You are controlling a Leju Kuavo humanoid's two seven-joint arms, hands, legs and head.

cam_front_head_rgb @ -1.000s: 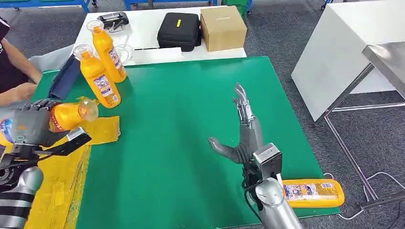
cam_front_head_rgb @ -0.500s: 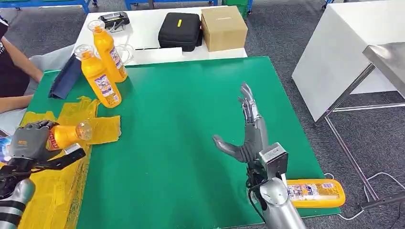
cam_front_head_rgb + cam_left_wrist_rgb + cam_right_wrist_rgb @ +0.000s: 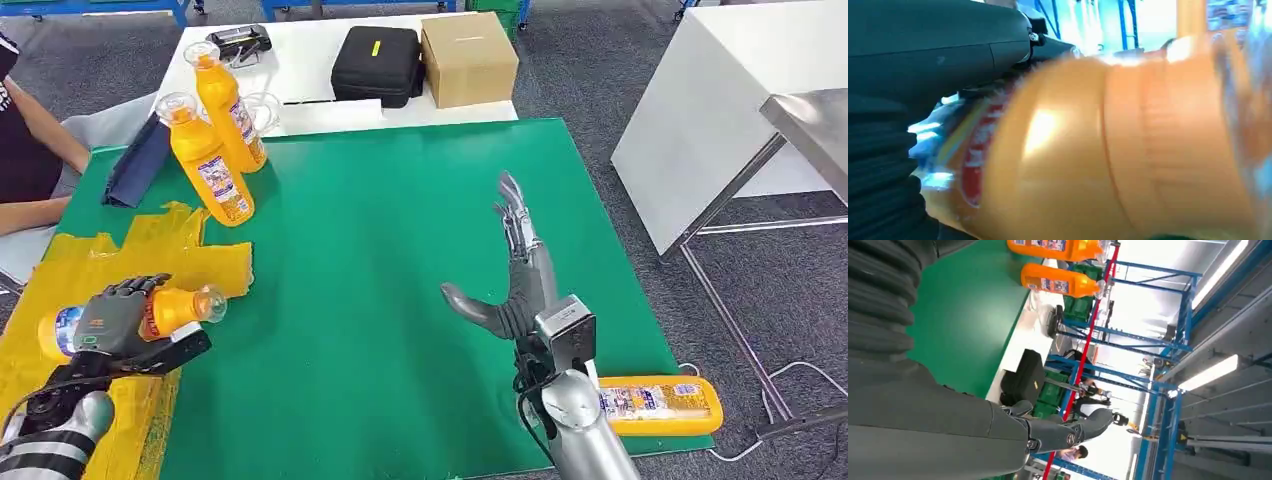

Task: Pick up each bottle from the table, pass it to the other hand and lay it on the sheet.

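I'm gripping the bottle point(image 3: 150, 312) in my left hand point(image 3: 118, 318), lying sideways right over the yellow sheet point(image 3: 60, 262). Right hand point(image 3: 510, 270) is hanging open, well apart.

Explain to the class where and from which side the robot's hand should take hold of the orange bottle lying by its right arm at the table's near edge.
The lying bottle rests on its side along the green table's near edge, so I would grip across the middle of its labelled body, coming down from above with the right hand, which is open and nearest. Its ends look narrower, and the arm hides one, so they seem poorer holds.
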